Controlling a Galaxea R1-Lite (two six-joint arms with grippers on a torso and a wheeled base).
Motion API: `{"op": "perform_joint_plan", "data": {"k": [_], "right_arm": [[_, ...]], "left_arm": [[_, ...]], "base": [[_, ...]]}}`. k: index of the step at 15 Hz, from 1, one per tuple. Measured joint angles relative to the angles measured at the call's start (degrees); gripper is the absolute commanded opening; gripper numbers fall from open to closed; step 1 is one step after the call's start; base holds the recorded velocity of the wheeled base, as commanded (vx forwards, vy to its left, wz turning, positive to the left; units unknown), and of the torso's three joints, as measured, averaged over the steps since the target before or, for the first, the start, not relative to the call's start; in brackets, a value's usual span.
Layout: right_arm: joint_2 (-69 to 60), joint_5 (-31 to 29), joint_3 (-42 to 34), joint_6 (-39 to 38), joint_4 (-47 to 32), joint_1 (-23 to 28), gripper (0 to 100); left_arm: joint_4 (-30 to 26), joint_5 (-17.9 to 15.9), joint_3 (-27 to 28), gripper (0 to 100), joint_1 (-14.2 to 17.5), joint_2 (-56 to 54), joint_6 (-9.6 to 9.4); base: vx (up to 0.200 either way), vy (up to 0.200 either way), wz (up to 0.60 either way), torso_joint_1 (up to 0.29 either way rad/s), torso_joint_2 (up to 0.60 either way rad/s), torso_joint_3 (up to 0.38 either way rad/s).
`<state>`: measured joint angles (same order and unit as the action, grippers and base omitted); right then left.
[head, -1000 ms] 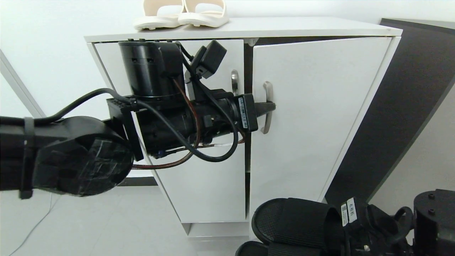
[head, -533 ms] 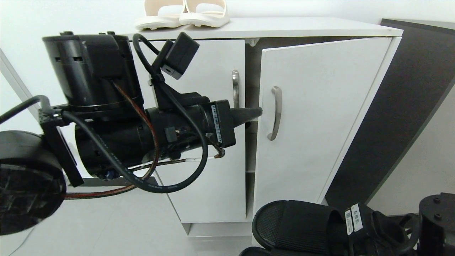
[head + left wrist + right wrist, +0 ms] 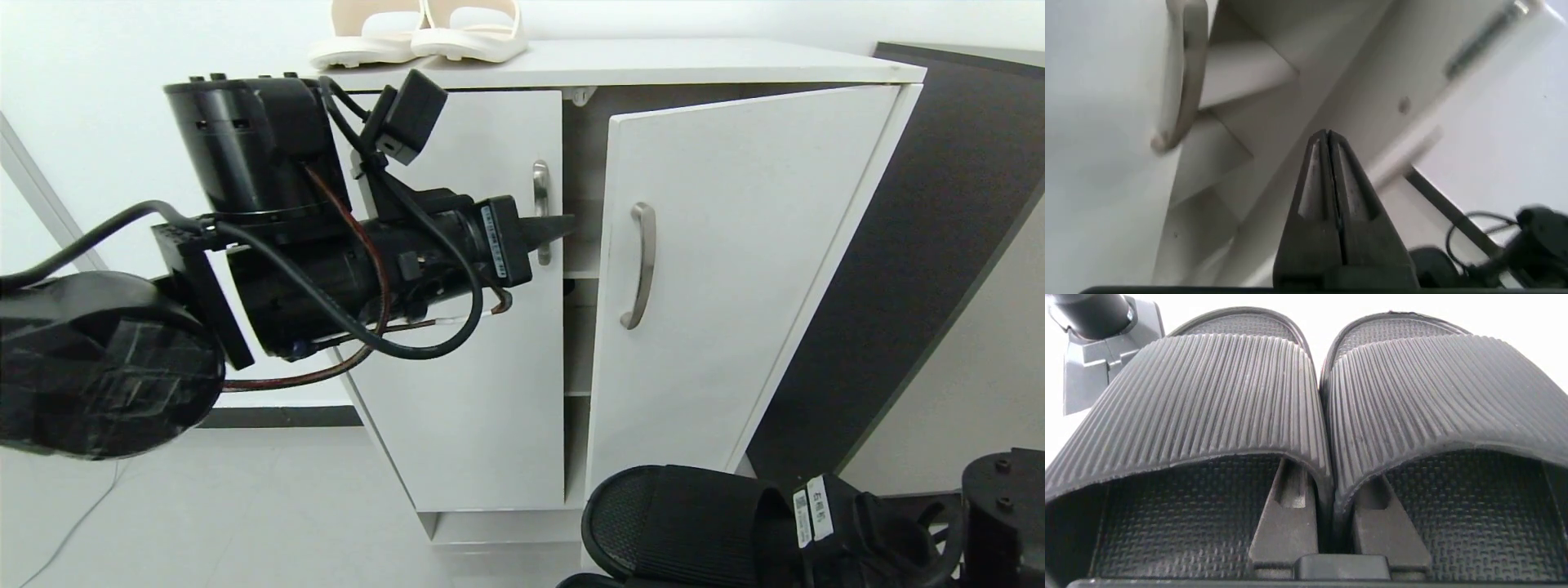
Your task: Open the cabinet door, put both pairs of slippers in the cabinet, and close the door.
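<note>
Back wall: you've got plain white wall [image 3: 106,98] on the left, evenly lit, with a thin grey strip [image 3: 45,200] slanting across it.
Baseboard: a dark band [image 3: 282,416] where that wall meets the floor.
Floor: pale tiles [image 3: 245,514], with a thin cable [image 3: 75,521] trailing at your lower left.
Furniture: a white cabinet [image 3: 694,61] against the wall.
Right side: a dark panel [image 3: 939,212] just beside it, and a light wall [image 3: 980,367] beyond.
</note>
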<state>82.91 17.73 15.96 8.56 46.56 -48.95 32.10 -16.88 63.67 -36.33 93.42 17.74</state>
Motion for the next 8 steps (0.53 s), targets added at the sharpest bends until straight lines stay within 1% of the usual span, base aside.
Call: {"op": "perform_joint_plan", "data": {"k": [2, 5, 8], "right_arm": [[0.17, -0.11, 0.00, 0.04, -0.22, 0.02, 0], [0.52, -0.16, 0.05, 0.28, -0.27, 0.05, 0], [1.13, -0.16, -0.11, 0.72, -0.22, -0.13, 0]], "left_arm": [[0.44, 0.02, 2.21, 0, 0.11, 2.41, 0.07], [0.41, 0.20, 3.66, 0, 0.11, 4.68, 0.00], [0.61, 0.11, 3.85, 0, 0.06, 5.56, -0.15]], "base": [[0.000, 0.000, 0.00, 0.000, 0.00, 0.000], [0.000, 0.000, 0.00, 0.000, 0.00, 0.000], [-0.200, 0.000, 0.00, 0.004, 0.00, 0.001]]}}
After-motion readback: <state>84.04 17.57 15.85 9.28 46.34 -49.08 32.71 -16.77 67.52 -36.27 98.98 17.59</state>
